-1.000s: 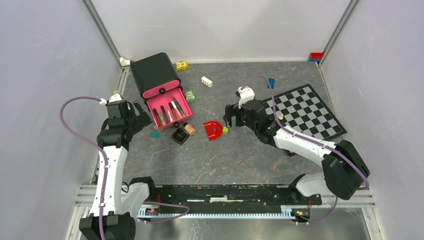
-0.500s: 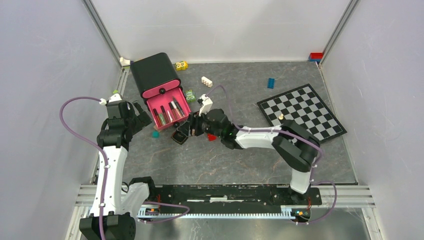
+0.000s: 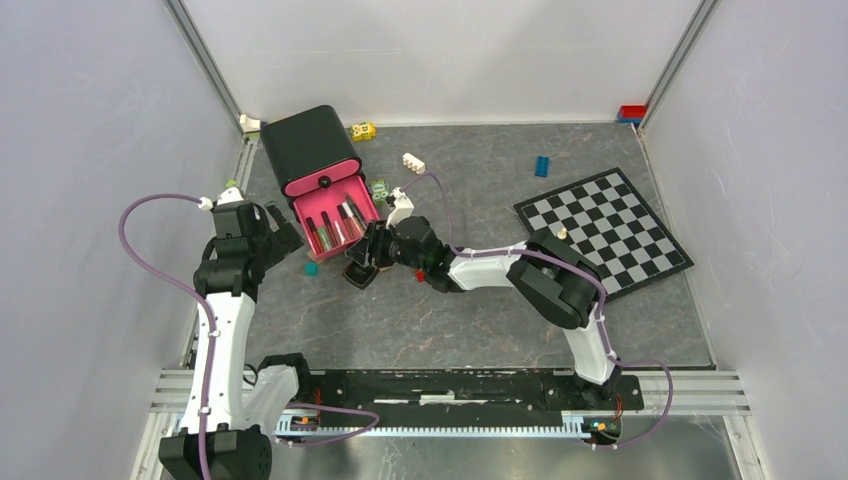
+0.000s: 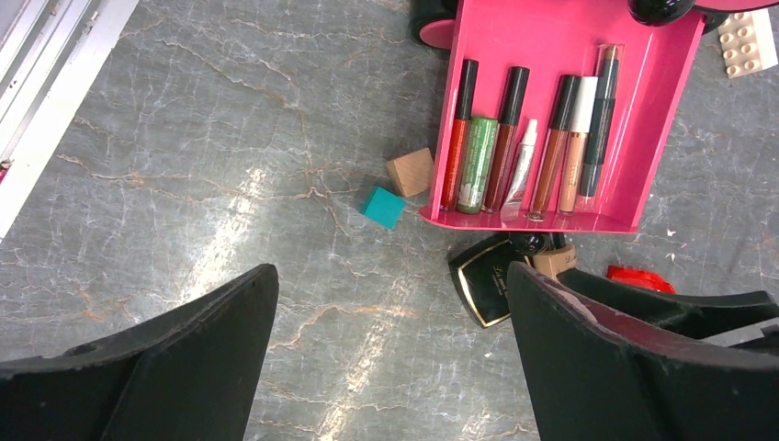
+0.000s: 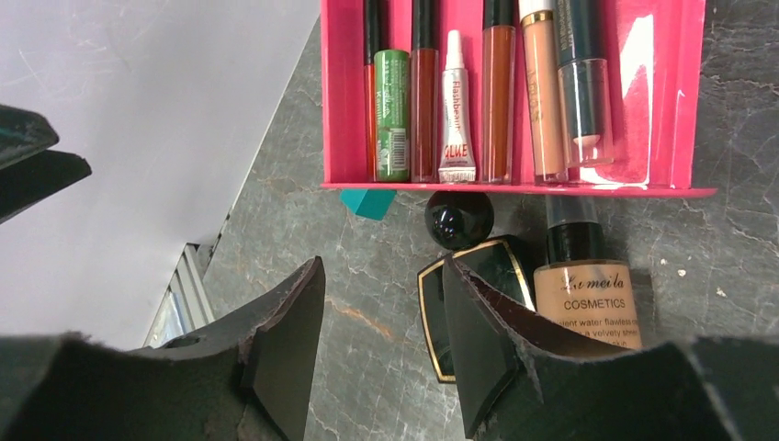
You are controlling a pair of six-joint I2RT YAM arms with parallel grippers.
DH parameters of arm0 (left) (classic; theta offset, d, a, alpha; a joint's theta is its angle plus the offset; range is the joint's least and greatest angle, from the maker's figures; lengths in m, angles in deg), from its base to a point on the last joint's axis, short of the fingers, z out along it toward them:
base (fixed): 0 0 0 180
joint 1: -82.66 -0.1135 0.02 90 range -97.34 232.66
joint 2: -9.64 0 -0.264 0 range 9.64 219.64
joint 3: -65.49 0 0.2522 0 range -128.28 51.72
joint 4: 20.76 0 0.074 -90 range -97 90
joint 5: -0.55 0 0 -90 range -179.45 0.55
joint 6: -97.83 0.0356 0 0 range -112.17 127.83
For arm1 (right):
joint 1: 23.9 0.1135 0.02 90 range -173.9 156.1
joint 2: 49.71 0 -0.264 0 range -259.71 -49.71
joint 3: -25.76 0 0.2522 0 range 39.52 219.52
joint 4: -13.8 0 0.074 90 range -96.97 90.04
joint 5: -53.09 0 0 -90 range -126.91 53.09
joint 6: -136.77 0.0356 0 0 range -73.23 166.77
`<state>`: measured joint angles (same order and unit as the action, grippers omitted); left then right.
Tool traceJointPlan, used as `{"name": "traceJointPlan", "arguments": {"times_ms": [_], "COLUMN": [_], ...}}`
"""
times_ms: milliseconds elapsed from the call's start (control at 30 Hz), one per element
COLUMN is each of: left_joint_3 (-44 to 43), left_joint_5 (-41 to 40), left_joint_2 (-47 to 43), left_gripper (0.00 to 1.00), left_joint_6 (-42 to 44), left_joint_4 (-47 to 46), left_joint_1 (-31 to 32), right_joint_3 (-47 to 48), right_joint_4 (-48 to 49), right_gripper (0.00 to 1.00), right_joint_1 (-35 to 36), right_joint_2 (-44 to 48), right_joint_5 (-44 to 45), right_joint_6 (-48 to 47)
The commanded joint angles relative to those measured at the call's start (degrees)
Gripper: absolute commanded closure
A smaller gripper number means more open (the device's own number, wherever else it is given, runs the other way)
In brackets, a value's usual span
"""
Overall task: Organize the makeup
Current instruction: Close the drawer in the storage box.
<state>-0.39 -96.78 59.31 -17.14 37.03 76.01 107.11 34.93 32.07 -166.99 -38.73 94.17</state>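
Facing the open pink plastic drawer [image 5: 333,110] just ahead, the right gripper [image 5: 384,276] hangs with its jaws half apart, holding nothing. The square black gold-rimmed compact [image 5: 503,265] lies partly under one finger, not between both. Sliding toward that side first should let the jaws straddle it. The beige black-capped bottle [image 5: 588,303], just beyond that finger, risks a nudge.

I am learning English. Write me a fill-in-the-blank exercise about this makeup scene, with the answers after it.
1. The makeup tubes lie side by side in a ___ drawer.
2. The jaws of the left gripper are ___ and hold nothing.
3. The right gripper hangs over a square ___ compact, which lies on the table in front of the drawer.

Answers: pink; open; black
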Motion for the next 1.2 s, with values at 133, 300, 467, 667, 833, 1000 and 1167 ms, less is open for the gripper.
{"name": "traceJointPlan", "arguments": {"times_ms": [133,300,467,667,833,1000,1167], "left_joint_3": [-0.21,-0.11,-0.09,-0.14,-0.13,-0.09,-0.09], "left_joint_5": [0.0,-0.04,0.21,0.21,0.11,0.21,0.22], "left_joint_2": [-0.94,-0.89,-0.68,-0.47,-0.47,-0.45,-0.54], "left_gripper": [0.0,0.0,0.0,0.0,0.0,0.0,0.0], "left_joint_6": [0.49,0.5,0.45,0.47,0.45,0.51,0.45], "left_joint_4": [-1.93,-1.93,-1.93,-1.93,-1.93,-1.94,-2.01], "left_joint_1": [-0.21,-0.21,-0.21,-0.2,-0.24,-0.18,-0.25], "right_joint_3": [4.72,6.06,7.51,9.67,11.5,11.96,11.38], "right_joint_4": [-2.69,-3.69,-3.52,-3.43,-3.96,-3.7,-2.61], "right_gripper": [0.41,0.42,0.42,0.43,0.46,0.49,0.55], "right_joint_1": [-0.6,-1.03,-1.47,-1.96,-2.17,-2.25,-2.29], "right_joint_2": [-3.16,-4.64,-6.31,-8.24,-9.76,-10.58,-10.38], "right_joint_5": [3.58,4.03,3.13,2.3,2.0,2.0,0.38], "right_joint_6": [0.85,0.76,1.03,1.21,1.6,2.07,2.41]}}
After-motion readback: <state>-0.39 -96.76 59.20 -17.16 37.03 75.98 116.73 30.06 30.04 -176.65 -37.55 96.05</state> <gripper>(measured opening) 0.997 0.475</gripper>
